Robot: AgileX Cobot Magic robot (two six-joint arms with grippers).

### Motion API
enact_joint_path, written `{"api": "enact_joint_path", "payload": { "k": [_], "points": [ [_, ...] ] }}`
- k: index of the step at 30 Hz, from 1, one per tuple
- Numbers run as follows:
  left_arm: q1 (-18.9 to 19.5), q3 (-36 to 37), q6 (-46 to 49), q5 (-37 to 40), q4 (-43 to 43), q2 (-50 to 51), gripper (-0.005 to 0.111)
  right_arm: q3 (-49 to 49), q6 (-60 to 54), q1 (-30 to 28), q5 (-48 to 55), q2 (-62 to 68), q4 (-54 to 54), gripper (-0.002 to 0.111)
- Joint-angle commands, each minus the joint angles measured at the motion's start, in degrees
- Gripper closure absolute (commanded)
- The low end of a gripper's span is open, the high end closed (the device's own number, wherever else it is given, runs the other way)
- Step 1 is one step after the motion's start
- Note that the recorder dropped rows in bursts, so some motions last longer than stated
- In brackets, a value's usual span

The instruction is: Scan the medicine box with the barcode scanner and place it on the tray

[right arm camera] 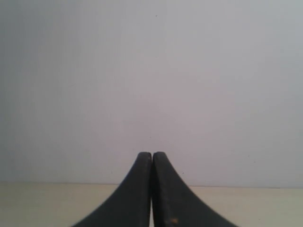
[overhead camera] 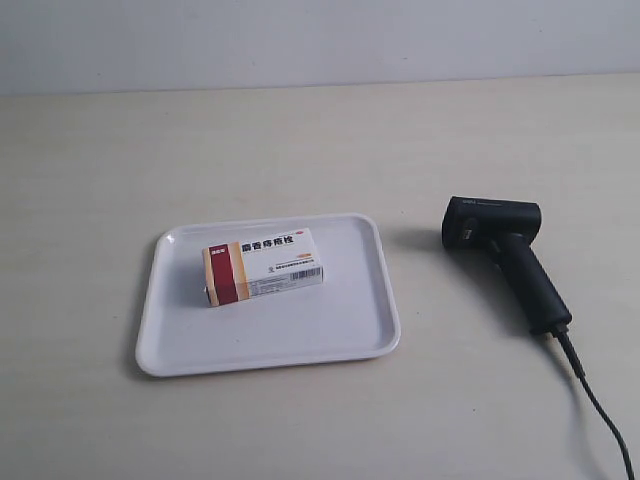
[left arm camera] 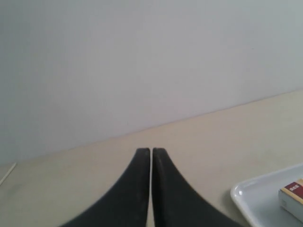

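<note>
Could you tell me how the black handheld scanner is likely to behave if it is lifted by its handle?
The black pistol-shaped barcode scanner looks rigid. Its boxy head may make it front-heavy, so it could pitch forward in a loose hold. The thin black cable trailing from the handle would probably drag and tug.

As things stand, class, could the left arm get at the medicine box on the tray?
Probably yes. The left gripper, its jaws shut and empty, is up in the air away from the tray, with the medicine box lying uncovered on it. Nothing stands between them, though the jaws must open first.
</note>
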Motion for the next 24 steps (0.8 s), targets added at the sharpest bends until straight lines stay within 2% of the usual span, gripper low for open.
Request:
{"api": "enact_joint_path", "payload": {
  "k": [1, 2, 3, 5, 15, 20, 24],
  "points": [
    [0.12, -0.02, -58.64, 0.52, 53.3, -1.37, 0.103, 0.3, -0.1, -0.17, 0.11, -0.15, -0.1, 0.108],
    [0.12, -0.02, -72.64, 0.53, 63.98, -1.37, 0.103, 0.3, -0.1, -0.17, 0.11, -0.15, -0.1, 0.108],
    [0.12, -0.02, -83.07, 0.89, 70.34, -1.37, 0.103, 0.3, -0.1, -0.17, 0.11, -0.15, -0.1, 0.108],
    [0.12, -0.02, -92.85, 1.44, 78.35, -1.37, 0.103, 0.3, -0.1, -0.17, 0.11, -0.15, -0.1, 0.108],
    [0.12, -0.02, -93.12, 3.52, 80.23, -1.37, 0.103, 0.3, -0.1, -0.17, 0.11, -0.15, -0.1, 0.108],
    [0.12, -0.02, -84.28, 3.52, 74.13, -1.37, 0.103, 0.3, -0.1, -0.17, 0.11, -0.15, -0.1, 0.108],
    [0.12, -0.02, -83.81, 3.52, 73.99, -1.37, 0.103, 0.3, -0.1, -0.17, 0.11, -0.15, -0.1, 0.108]
  ]
}}
